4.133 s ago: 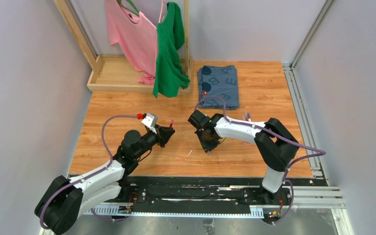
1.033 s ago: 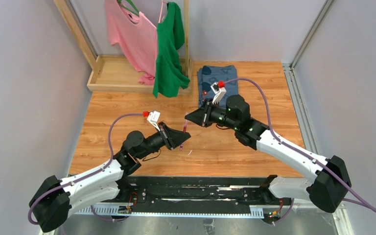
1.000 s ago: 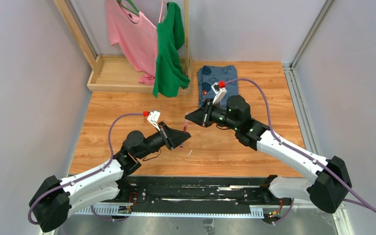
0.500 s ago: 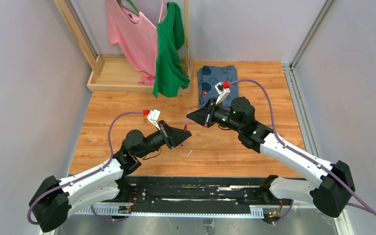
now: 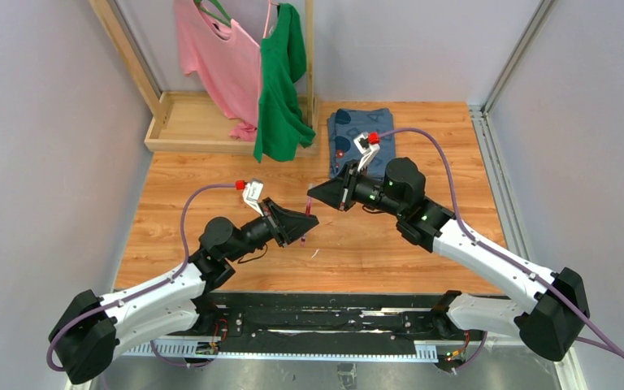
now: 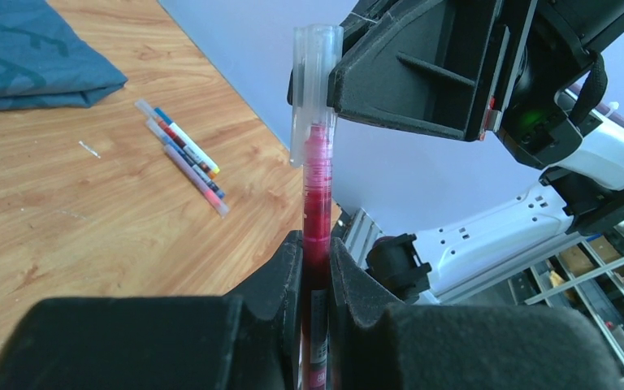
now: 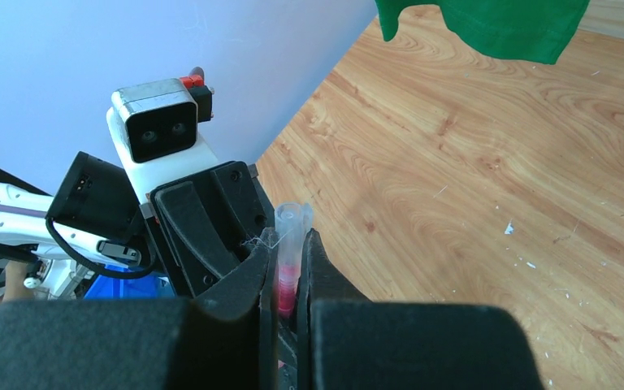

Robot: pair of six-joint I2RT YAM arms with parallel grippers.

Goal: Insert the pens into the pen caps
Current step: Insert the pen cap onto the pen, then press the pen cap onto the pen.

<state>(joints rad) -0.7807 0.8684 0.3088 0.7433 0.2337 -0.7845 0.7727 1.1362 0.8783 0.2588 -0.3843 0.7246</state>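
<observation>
On my left wrist camera, the left jaws are pinched on the red pen (image 6: 317,236), which stands straight up between them. Its tip sits inside the lower part of the clear cap (image 6: 315,73); the cap's upper part shows empty. The cap rests against the black finger of the right jaws. Beyond, on the worktop (image 6: 89,227), a few spare pens (image 6: 183,154) lie side by side, near a folded blue cloth (image 6: 24,57).

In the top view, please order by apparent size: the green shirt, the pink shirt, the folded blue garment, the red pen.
1. Green shirt and pink shirt: too alike to rank; the pink one is partly covered and cut off.
2. Folded blue garment.
3. Red pen, by far the smallest.
</observation>
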